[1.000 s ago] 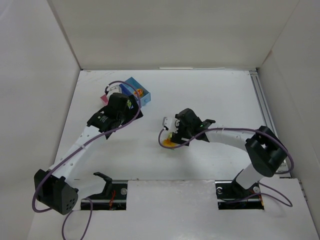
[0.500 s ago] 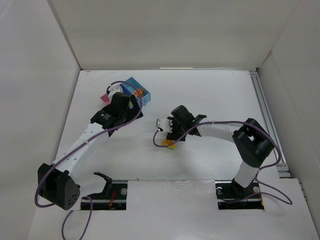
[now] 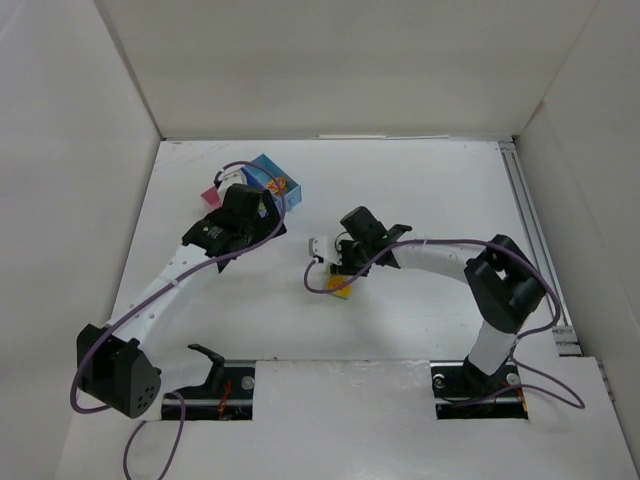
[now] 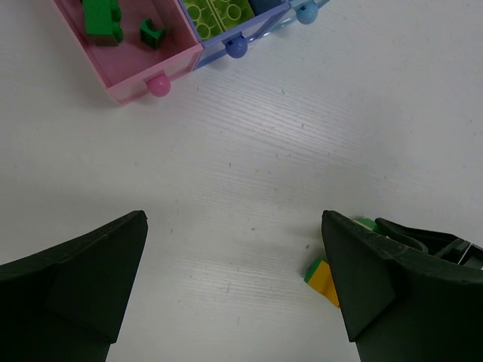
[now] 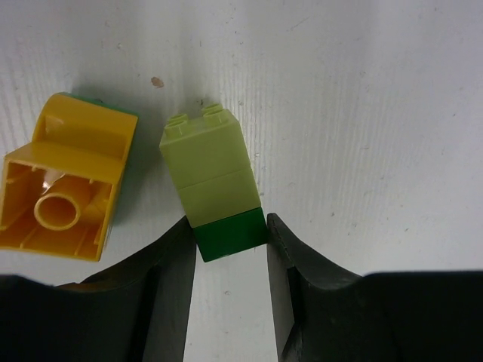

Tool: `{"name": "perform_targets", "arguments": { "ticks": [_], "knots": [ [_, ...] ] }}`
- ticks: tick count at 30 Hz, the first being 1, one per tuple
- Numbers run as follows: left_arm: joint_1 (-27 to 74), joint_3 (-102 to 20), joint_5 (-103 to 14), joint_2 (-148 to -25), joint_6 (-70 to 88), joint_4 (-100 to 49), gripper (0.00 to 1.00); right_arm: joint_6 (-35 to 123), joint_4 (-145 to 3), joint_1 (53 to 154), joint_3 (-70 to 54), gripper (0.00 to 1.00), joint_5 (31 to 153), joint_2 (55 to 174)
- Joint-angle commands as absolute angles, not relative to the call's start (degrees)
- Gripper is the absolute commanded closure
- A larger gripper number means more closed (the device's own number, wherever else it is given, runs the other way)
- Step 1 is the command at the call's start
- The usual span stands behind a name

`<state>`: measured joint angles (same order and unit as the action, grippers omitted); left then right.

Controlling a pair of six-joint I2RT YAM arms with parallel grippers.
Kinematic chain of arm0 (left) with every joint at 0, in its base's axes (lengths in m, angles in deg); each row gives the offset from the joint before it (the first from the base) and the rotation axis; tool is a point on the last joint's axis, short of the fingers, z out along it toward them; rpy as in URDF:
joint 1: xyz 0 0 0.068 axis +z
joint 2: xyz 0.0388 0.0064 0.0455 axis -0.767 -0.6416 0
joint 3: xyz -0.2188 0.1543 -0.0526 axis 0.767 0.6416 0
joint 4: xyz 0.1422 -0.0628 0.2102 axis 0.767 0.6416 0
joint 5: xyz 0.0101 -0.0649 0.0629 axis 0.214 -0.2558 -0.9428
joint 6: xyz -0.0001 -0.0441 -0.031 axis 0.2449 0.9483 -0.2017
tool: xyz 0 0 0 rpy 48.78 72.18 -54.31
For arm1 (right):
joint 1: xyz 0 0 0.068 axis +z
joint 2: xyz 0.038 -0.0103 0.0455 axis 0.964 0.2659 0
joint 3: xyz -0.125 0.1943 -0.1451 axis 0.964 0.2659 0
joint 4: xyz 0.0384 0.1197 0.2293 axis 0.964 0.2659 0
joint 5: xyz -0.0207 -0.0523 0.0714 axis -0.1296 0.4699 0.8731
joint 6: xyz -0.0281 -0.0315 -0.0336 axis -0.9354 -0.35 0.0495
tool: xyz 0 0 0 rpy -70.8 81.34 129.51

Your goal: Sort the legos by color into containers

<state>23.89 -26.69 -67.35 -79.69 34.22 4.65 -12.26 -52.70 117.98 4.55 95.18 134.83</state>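
Observation:
Between the pads of my right gripper (image 5: pixel 230 224) sits the dark green base of a short stack of legos (image 5: pixel 213 173); its two upper bricks are lime. The stack lies on the table and both pads touch it. An orange-yellow lego (image 5: pixel 68 188) on a green brick lies just left of it, underside showing. In the top view the right gripper (image 3: pixel 338 274) is at mid-table. My left gripper (image 4: pixel 234 249) hangs wide open and empty near the containers (image 3: pixel 275 182). The pink compartment (image 4: pixel 181 56) holds dark green legos (image 4: pixel 102 15); the blue one (image 4: pixel 226 51) holds lime legos (image 4: pixel 215 11).
White walls close in the table at the left, back and right. A metal rail (image 3: pixel 530 230) runs along the right side. Purple cables (image 3: pixel 320 285) loop off both wrists, one beside the orange-yellow lego (image 3: pixel 342 289).
My right gripper slid slightly left and its jaws closed from wide open onto the green lego stack. The left arm shifted a little towards the containers early on, then held still.

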Motion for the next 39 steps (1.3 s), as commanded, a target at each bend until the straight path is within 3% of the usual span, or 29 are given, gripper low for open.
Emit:
{"name": "perform_targets", "arguments": {
  "ticks": [1,6,14,21,29,36,39],
  "knots": [
    [23.7,-28.3,-64.6,-77.9,31.9,2.6,0.0,-12.1,-53.2,116.7,5.7,1.0,99.2,129.5],
    [23.7,-26.2,-53.9,-73.8,27.9,-3.8,0.0,-9.3,-60.1,115.5,7.5,1.0,103.3,119.0],
    [23.7,-18.1,-22.3,-67.6,26.9,-22.8,0.0,-1.3,-65.0,115.0,6.3,1.0,108.2,111.6],
    [23.7,-17.0,-19.5,-68.8,28.3,-26.4,0.0,0.8,-65.0,115.0,6.3,1.0,115.5,108.3],
    [22.7,-17.0,-16.5,-69.9,29.3,-28.4,0.01,4.9,-65.6,115.0,5.8,1.0,115.0,106.6],
    [22.1,-17.6,-17.0,-70.6,29.3,-28.4,0.21,7.4,-66.6,115.0,4.7,1.0,114.4,108.3],
    [22.1,-19.0,-17.5,-72.1,29.3,-27.7,0.34,8.0,-66.6,116.3,4.2,1.0,111.2,108.3]
  ]
}}
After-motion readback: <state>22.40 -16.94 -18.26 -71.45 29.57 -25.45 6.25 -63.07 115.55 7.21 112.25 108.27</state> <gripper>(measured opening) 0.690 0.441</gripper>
